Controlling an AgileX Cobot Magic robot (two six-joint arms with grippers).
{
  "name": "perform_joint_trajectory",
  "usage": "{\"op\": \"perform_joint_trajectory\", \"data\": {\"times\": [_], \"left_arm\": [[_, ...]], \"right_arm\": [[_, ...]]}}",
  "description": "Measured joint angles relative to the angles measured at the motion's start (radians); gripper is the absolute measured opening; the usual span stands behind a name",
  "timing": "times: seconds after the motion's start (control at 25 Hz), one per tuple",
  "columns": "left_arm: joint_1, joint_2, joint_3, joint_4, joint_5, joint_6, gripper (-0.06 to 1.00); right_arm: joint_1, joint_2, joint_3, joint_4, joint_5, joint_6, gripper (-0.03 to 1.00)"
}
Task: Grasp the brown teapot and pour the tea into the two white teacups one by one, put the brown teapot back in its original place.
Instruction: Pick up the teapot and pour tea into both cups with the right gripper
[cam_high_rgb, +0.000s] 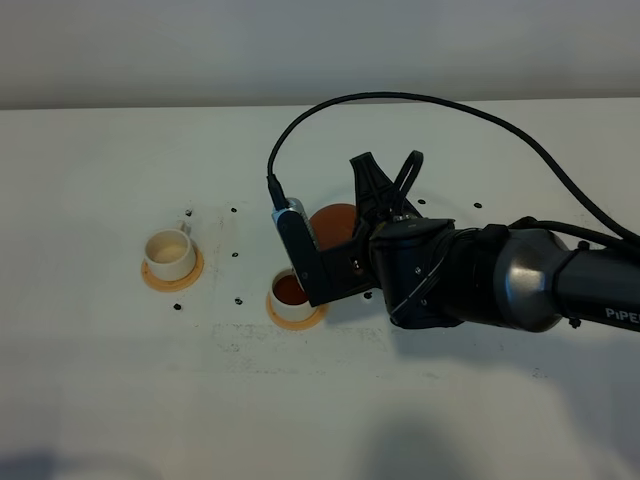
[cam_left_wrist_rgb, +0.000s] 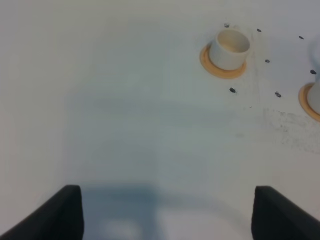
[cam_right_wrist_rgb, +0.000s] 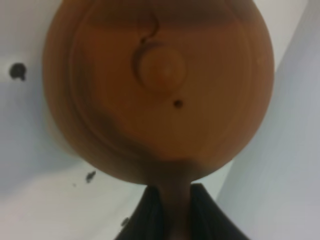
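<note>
**Overhead view.** The right arm (cam_high_rgb: 520, 280) reaches in from the right across the white desk (cam_high_rgb: 450, 420). Its wrist housing covers most of the brown teapot (cam_high_rgb: 332, 225), so only a rounded reddish patch shows. Spout, handle and tilt cannot be made out here. The teapot lies just beside and behind the second teacup (cam_high_rgb: 292, 310), which holds brown liquid and is partly overlapped by the arm's black bracket. The first teacup (cam_high_rgb: 168, 255) stands well apart to the left on an orange-tan coaster (cam_high_rgb: 160, 282). A black cable (cam_high_rgb: 400, 100) arcs over the arm.

**Right wrist view.** The teapot fills the frame, seen lid-on with the knob (cam_right_wrist_rgb: 161, 67) near centre, and its upper edge is cut off. The right end effector (cam_right_wrist_rgb: 172, 197) is clenched on the teapot's handle (cam_right_wrist_rgb: 175, 182), which is pinched between the two dark fingers (cam_right_wrist_rgb: 147, 215). The fingers run out of frame.

**Left wrist view.** The left end effector (cam_left_wrist_rgb: 166, 192) is released, with only its two finger ends showing at the frame corners and bare desk between them. The first teacup appears whole, while the second is cropped at the frame edge. Small dark dots (cam_left_wrist_rgb: 232, 90) mark the desk near the cups.
</note>
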Motion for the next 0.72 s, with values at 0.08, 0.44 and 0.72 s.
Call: {"op": "perform_joint_trajectory", "data": {"times": [0.08,0.44,0.72], "left_arm": [[0.000,0.000,0.000,0.000,0.000,0.000,0.68],[0.000,0.000,0.000,0.000,0.000,0.000,0.68],[0.000,0.000,0.000,0.000,0.000,0.000,0.68]], "right_arm": [[0.000,0.000,0.000,0.015,-0.001,0.000,0.10],[0.000,-0.094,-0.103,0.252,0.073,-0.006,0.10],[0.000,-0.142,-0.112,0.644,0.121,-0.021,0.10]]}}
